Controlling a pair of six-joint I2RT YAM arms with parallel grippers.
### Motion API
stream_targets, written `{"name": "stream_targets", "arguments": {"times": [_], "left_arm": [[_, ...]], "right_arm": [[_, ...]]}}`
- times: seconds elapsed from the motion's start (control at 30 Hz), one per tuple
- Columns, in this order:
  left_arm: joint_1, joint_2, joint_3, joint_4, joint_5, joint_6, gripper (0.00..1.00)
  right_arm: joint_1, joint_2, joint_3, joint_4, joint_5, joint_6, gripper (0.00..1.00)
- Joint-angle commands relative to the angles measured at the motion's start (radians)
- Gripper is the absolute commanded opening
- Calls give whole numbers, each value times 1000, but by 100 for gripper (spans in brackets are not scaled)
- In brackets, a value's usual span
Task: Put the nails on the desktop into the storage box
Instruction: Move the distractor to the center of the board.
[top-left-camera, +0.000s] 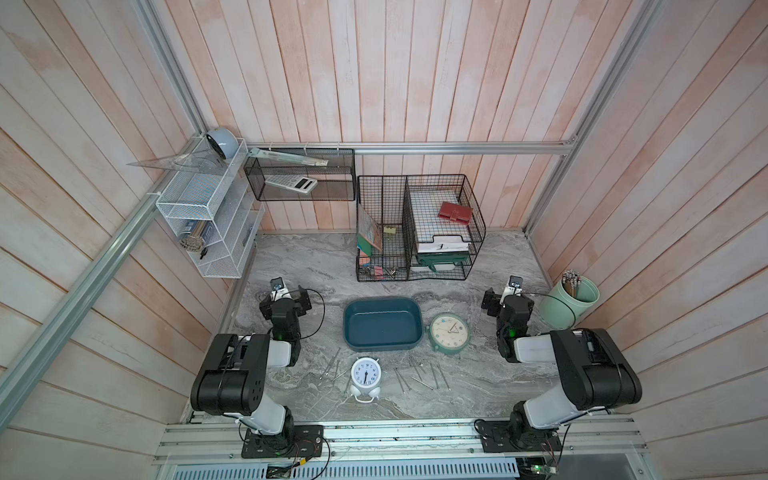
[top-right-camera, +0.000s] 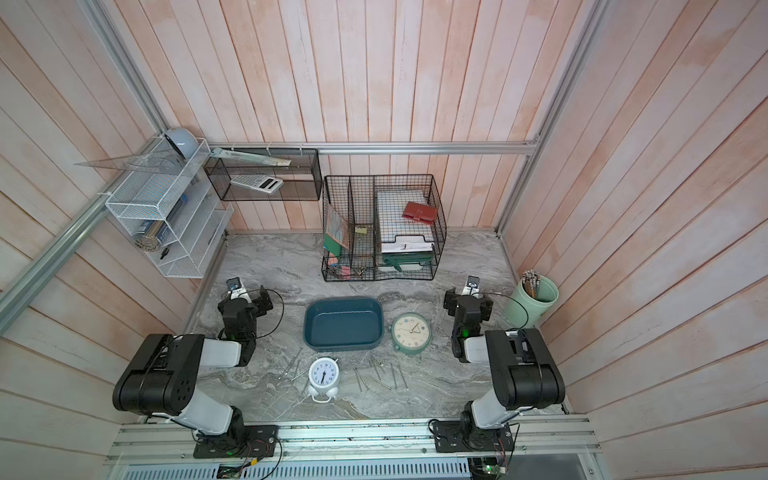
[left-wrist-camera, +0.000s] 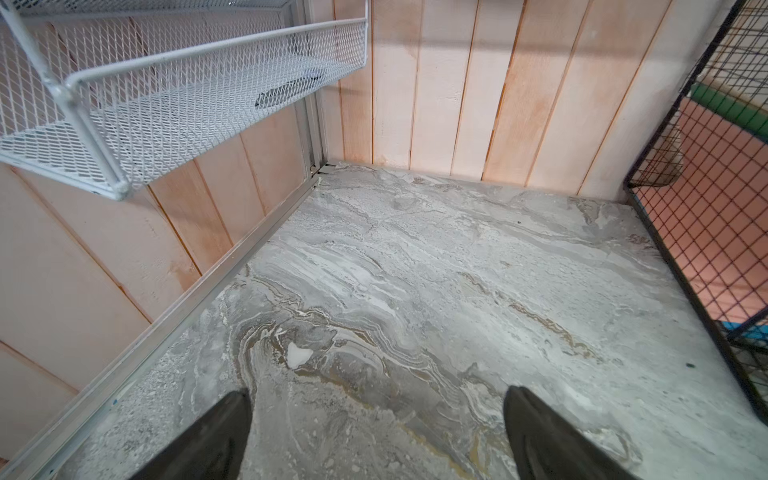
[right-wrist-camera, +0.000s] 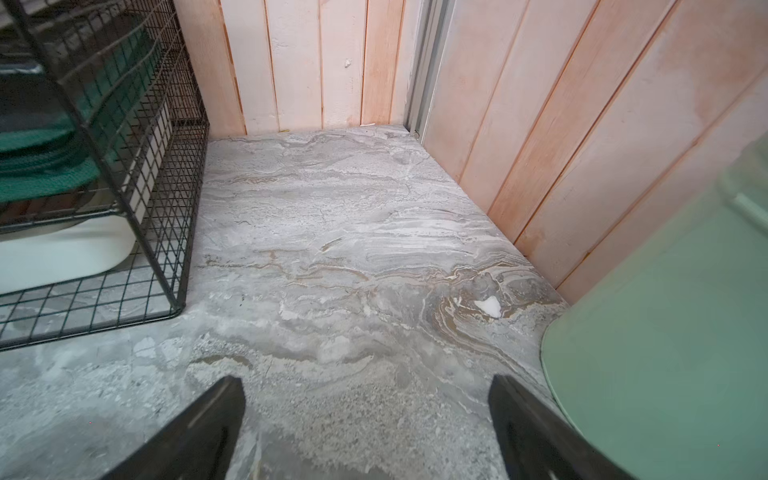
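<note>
Several thin silvery nails lie on the marble desktop (top-left-camera: 311, 266) near its front edge. One cluster (top-left-camera: 419, 376) (top-right-camera: 376, 376) is right of a white clock and a smaller one (top-left-camera: 332, 365) (top-right-camera: 291, 368) is left of it. Behind them sits the teal storage box (top-left-camera: 382, 301) (top-right-camera: 343, 301), with nothing in it. My left gripper (top-left-camera: 289, 296) (left-wrist-camera: 378, 390) hovers open left of the box, over bare marble. My right gripper (top-left-camera: 505, 296) (right-wrist-camera: 365, 378) is open too, right of the green clock. No nails or box show in either wrist view.
A white alarm clock (top-left-camera: 365, 374) stands among the nails, and a green clock (top-left-camera: 449, 332) is just off the box's right side. The black wire organiser (top-left-camera: 415, 228) (right-wrist-camera: 104, 166) stands behind. A pale green cup (top-left-camera: 569, 299) (right-wrist-camera: 665, 332) sits beside my right gripper. A white mesh shelf (left-wrist-camera: 166, 91) overhangs the left.
</note>
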Motion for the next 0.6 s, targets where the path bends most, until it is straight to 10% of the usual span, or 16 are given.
{"name": "stream_targets", "arguments": {"times": [0.0,0.57], "left_arm": [[1,-10,-1,7,12,-10,100],[3,-17,-4,10,0,-12,100]], "right_arm": [[-1,7,-1,9,15,5,98],[-1,0,-1,15,25,6,98]]}}
